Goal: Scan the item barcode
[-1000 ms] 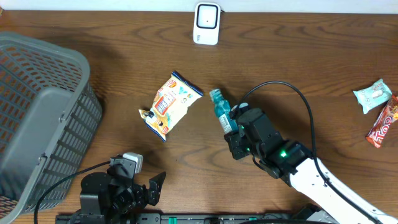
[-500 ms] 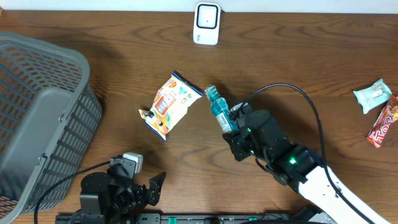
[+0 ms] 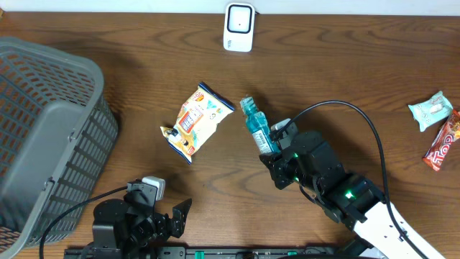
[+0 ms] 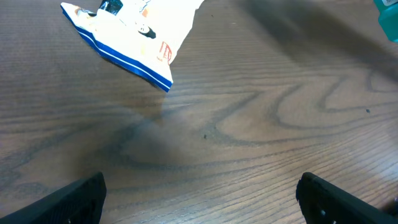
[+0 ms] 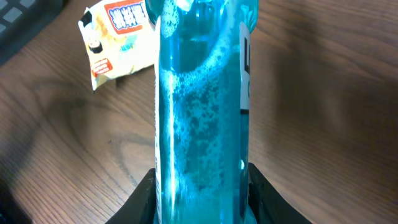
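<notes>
Dark wood-grain table fills my overhead feed, with a grey slatted basket at its left edge and a small white scanner at the far edge, near the middle. Off at the right edge I see a teal wrapper and a red candy bar, touching each other and well apart from everything else.

My right gripper pinches the blue bottle by its lower end, one finger on each side of the body. The bottle points away from the arm, its cap aimed up and left, towards the gap between the scanner and the snack bag. The cap end sits just beside the bag's right corner without touching it, and the scanner is well beyond it. I cannot tell from above whether the bottle rests on the wood or hangs just over it. On the right wrist feed the bottle runs straight up the middle of the picture, full of blue liquid with bubbles, and a pale label with dark print shows along its right side; I cannot make out a barcode there.

My left gripper sits at the near edge with its fingers spread wide and nothing between them, only bare wood below. The snack bag lies ahead of it.
</notes>
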`<state>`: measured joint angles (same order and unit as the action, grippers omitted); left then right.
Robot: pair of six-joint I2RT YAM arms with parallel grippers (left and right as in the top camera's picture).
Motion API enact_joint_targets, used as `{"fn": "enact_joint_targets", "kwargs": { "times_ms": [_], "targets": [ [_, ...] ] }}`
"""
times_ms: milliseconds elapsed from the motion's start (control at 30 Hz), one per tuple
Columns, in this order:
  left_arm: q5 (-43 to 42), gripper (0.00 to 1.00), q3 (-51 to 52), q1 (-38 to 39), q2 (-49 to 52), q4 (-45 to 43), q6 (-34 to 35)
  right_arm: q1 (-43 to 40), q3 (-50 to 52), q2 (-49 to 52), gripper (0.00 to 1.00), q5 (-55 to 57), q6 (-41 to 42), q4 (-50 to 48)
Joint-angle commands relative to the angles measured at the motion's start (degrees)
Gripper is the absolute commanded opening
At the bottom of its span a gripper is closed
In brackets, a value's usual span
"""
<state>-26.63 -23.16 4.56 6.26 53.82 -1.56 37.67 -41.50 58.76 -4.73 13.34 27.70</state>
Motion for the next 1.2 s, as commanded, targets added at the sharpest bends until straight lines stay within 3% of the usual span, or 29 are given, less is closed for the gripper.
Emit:
{"fn": "enact_joint_targets", "kwargs": {
  "times_ms": [0, 667, 1167],
  "targets": [
    [0.3, 0.98, -0.5, -0.1, -0.1, 0.2, -0.6, -0.6, -0.6, -1.1, 0.01, -0.3, -0.8, -0.5],
    [0.3, 0.98, -0.5, -0.1, -0.1, 0.2, -0.6, -0.6, -0.6, -0.4, 0.01, 7.3, -3.1, -3.1],
    [0.3, 0.98, -0.5, -0.1, -0.1, 0.2, -0.6, -0.6, -0.7, 11.7, 0.01, 10.4, -1.3, -4.6]
  ]
}}
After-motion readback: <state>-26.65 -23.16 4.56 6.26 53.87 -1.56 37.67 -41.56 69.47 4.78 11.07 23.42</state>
